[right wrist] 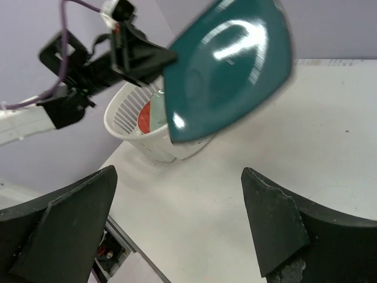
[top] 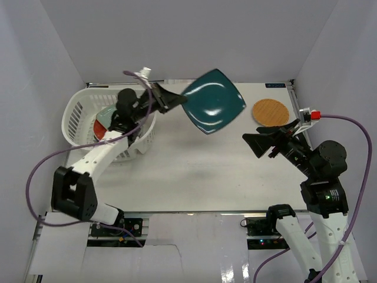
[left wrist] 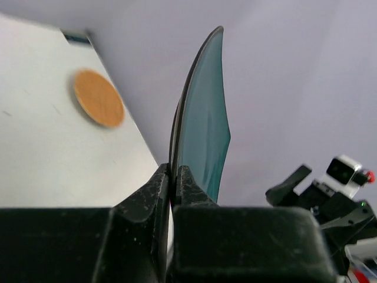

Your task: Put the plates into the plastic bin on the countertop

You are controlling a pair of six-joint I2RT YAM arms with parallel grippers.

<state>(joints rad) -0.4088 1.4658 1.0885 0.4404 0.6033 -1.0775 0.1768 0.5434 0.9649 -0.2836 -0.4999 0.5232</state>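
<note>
Countertop (top: 194,177): one orange plate (top: 270,112), one teal plate (top: 213,100)

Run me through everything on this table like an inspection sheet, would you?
Surface: white countertop, flat.
Job's things: dark-teal square plate held in the air beside the plastic bin; orange woven plate lies flat at far right; bin holds plates, a red one showing.
Clutter: nothing seen.
Jaws: left jaws shut on the square plate's edge; right jaws open, empty.
Cables: a purple cable loops off each arm.
Surroundings: pale grey walls.
</note>
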